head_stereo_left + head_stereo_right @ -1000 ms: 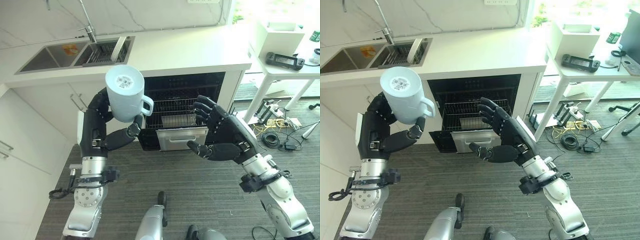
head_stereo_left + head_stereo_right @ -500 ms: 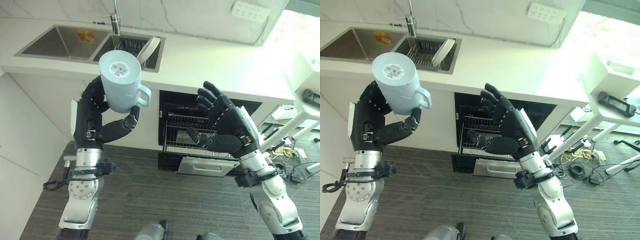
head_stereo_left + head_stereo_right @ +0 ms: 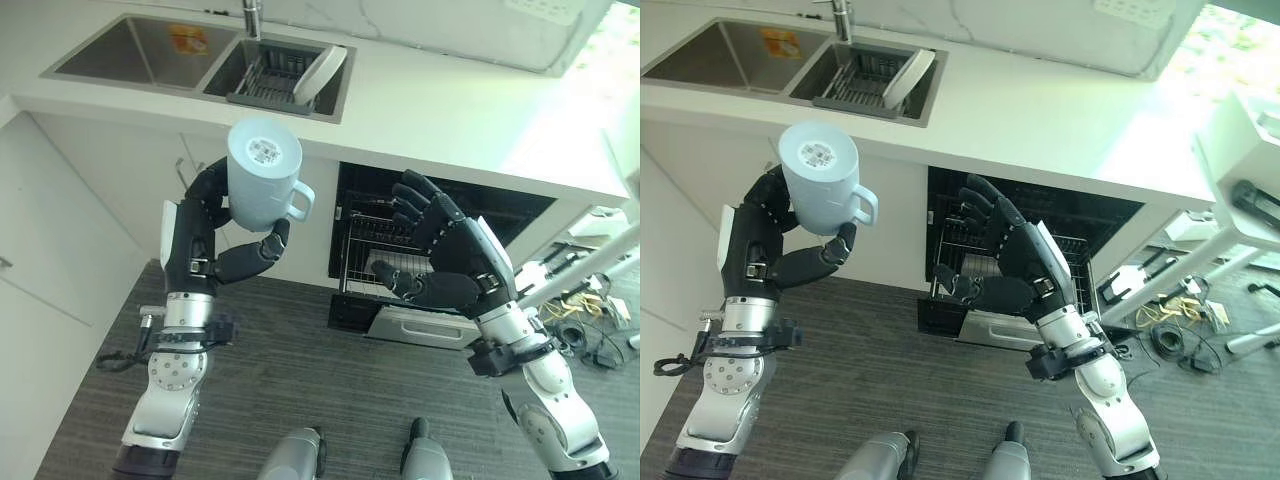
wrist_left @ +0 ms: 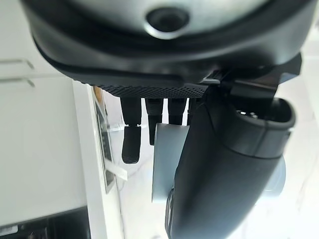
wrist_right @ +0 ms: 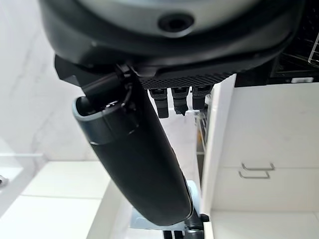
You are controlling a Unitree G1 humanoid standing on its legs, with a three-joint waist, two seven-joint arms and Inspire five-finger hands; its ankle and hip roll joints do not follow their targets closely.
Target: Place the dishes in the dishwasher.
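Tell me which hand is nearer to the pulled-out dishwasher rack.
Right. The right hand hovers open directly in front of the rack, overlapping it in the eye views. The left hand is off to the rack's left, holding up the mug.

White counter (image 3: 440, 100), steel sink (image 3: 130, 50), cables (image 3: 585, 335) on grey floor (image 3: 290, 390).

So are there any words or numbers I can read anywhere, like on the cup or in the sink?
Nothing here can be read.
White sticker on the bottom of the pale blue mug, held in the left hand: dark print, too small to read.
Orange sticker inside the sink: too blurred to read.
The open right hand bears no text.
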